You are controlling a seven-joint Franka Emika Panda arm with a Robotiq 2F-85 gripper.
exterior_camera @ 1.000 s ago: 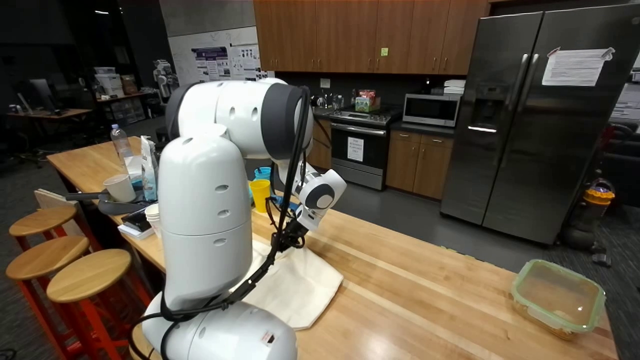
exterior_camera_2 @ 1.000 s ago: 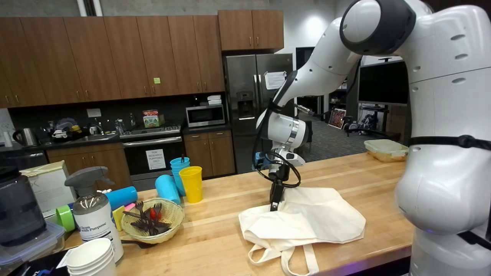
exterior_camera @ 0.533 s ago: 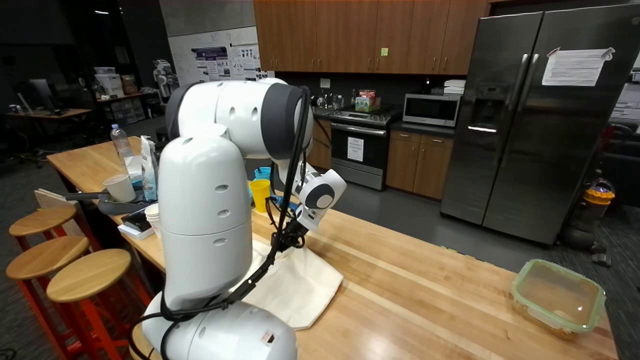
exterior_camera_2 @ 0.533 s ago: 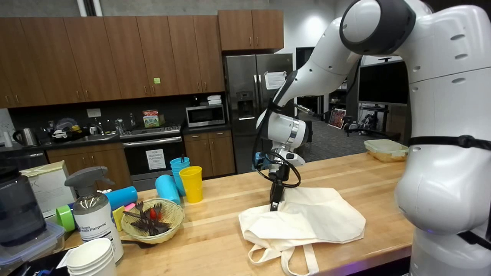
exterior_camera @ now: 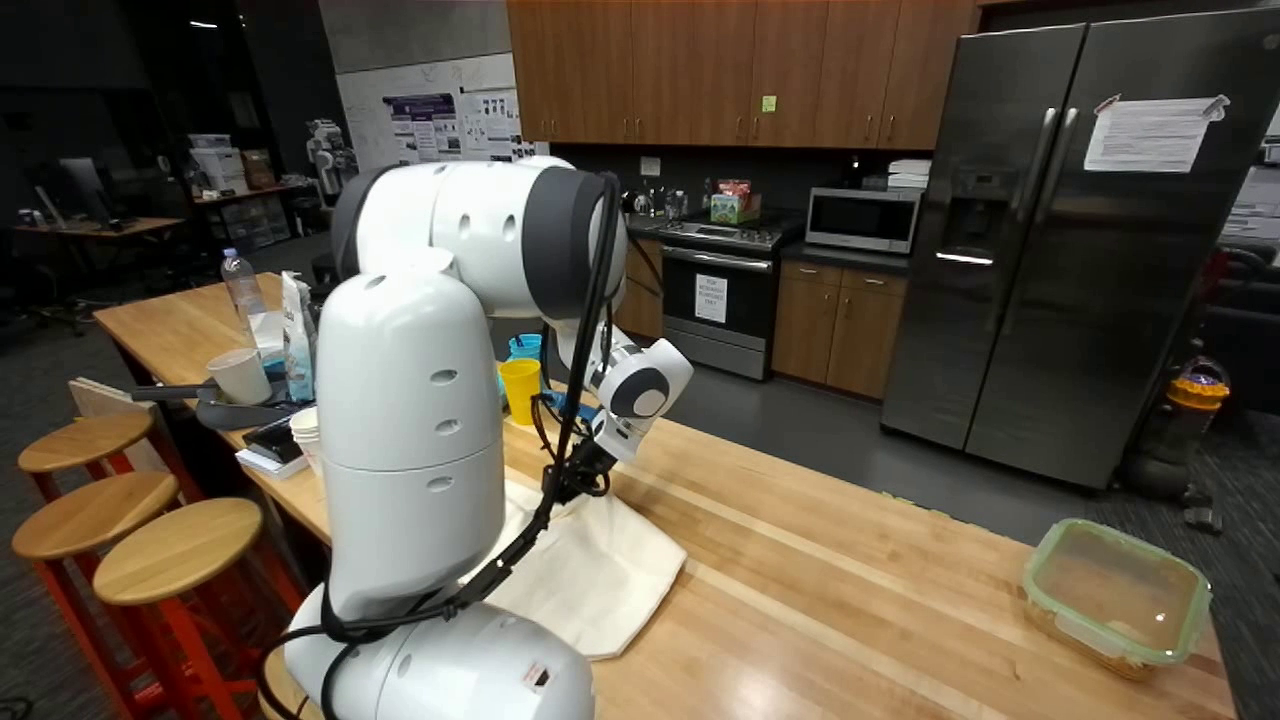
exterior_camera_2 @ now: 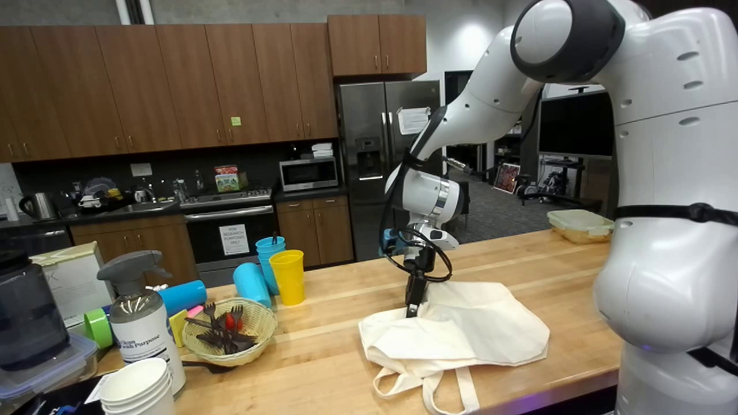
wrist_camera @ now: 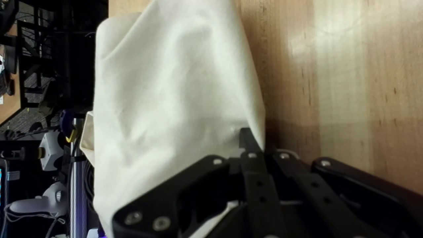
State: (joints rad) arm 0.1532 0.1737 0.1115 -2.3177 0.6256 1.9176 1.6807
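A cream cloth tote bag (exterior_camera_2: 490,325) lies flat on the wooden table (exterior_camera_2: 323,351), its straps (exterior_camera_2: 455,392) hanging toward the table's near edge. My black gripper (exterior_camera_2: 413,308) points down at the bag's far left part. In the wrist view the gripper (wrist_camera: 259,148) is shut with a folded edge of the bag (wrist_camera: 185,86) pinched between its fingers. One finger (wrist_camera: 248,140) lies over the cloth; the tip of the opposite one is hidden behind the fold. The arm hides much of the bag (exterior_camera: 610,580) in an exterior view.
Left of the bag stand a wicker basket (exterior_camera_2: 262,341) of dark forks, a yellow cup (exterior_camera_2: 287,279), blue cups (exterior_camera_2: 252,284), a spray bottle (exterior_camera_2: 144,331) and stacked paper cups (exterior_camera_2: 138,392). A green-lidded container (exterior_camera: 1115,595) sits at the table's far end.
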